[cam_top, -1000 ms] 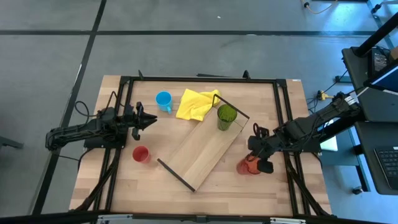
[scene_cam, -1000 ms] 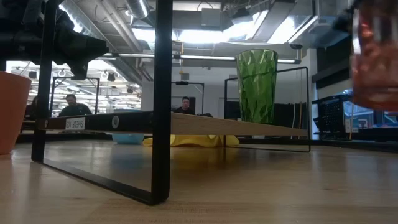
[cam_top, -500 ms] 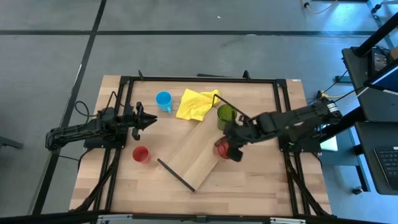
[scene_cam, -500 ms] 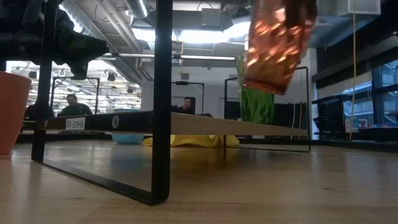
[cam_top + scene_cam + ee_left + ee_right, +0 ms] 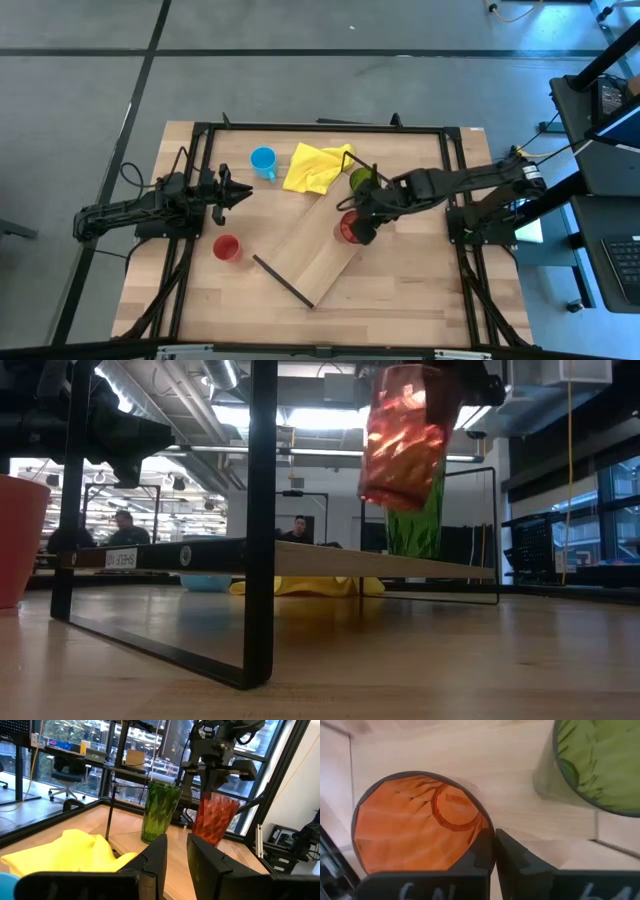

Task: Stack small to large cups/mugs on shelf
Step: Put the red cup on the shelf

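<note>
My right gripper point(image 5: 362, 226) is shut on the dark red translucent glass point(image 5: 346, 228) and holds it over the shelf point(image 5: 318, 250), a light-wood board on black bars lying slantwise across the table. The green tumbler point(image 5: 363, 181) stands upright on the shelf's far end, just beyond the glass. On the tabletop, the blue handled mug point(image 5: 263, 160) stands at the far left and the smaller red cup point(image 5: 227, 248) left of the shelf. My left gripper point(image 5: 244, 192) waits at the table's left, pointing right, open by a narrow gap. My right gripper pinches the glass's rim point(image 5: 489, 826), one finger inside the glass and the other finger point(image 5: 520, 865) outside its wall. The fingers come from above, pointing down. The glass point(image 5: 402, 438) hangs lifted clear above the shelf board point(image 5: 330, 560), slightly tilted.
A yellow cloth point(image 5: 318, 166) lies crumpled on the table between the blue mug and the tumbler, at the shelf's far end. Black rails point(image 5: 320, 128) frame the tabletop. Bare board stretches from the glass to the shelf's near end. People sit in the room behind the table.
My right gripper, still shut on the red glass, has carried it from the table's right side toward the left and far, over the shelf, and it now sits beside the green tumbler. The glass has stayed lifted and tipped slightly.
</note>
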